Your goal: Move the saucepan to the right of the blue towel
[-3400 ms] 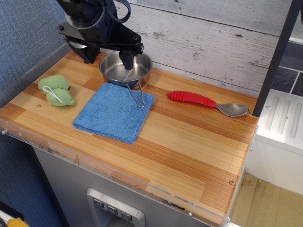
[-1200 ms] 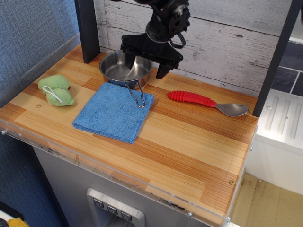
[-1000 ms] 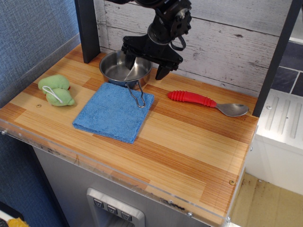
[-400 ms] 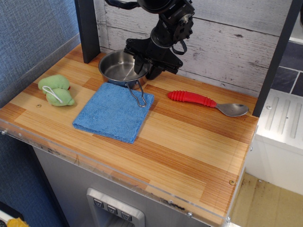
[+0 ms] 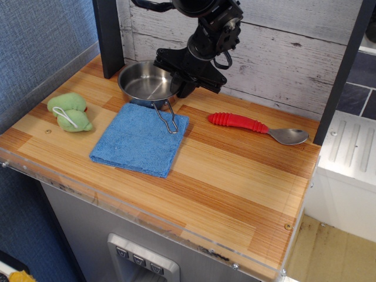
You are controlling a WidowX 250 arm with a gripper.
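shifted slightly left and lifted at the right side since the frame a moment earlier: saucepan (image 5: 146, 84), now tilted, right rim raised. gripper (image 5: 183, 81) lower and tighter on that rim than a second ago, when both fingers stood visibly spread over the bowl. jaws now clamped on the pan's right rim, dark fingers (image 5: 187, 89) pressed together at the metal edge.

located at the back of the wooden counter (image 5: 235, 170), close to the grey plank wall (image 5: 282, 53). positioned behind the blue towel (image 5: 141, 138), not to its right. thin looped wire handle (image 5: 167, 117) pointing toward the camera and overlying the towel's back right corner. towel flat, roughly square, nudged a little along with the handle compared with the earlier frame.

noted elsewhere: green stuffed toy (image 5: 69, 111) near the left edge, well apart from the pan, unchanged. red-handled spoon (image 5: 258, 127) lying to the right of the towel, bowl end pointing right, unchanged. dark upright post (image 5: 107, 35) standing at the back left, just beside the pan.

bare wood between towel and spoon. contact between pan base and counter: cannot tell on the left side.
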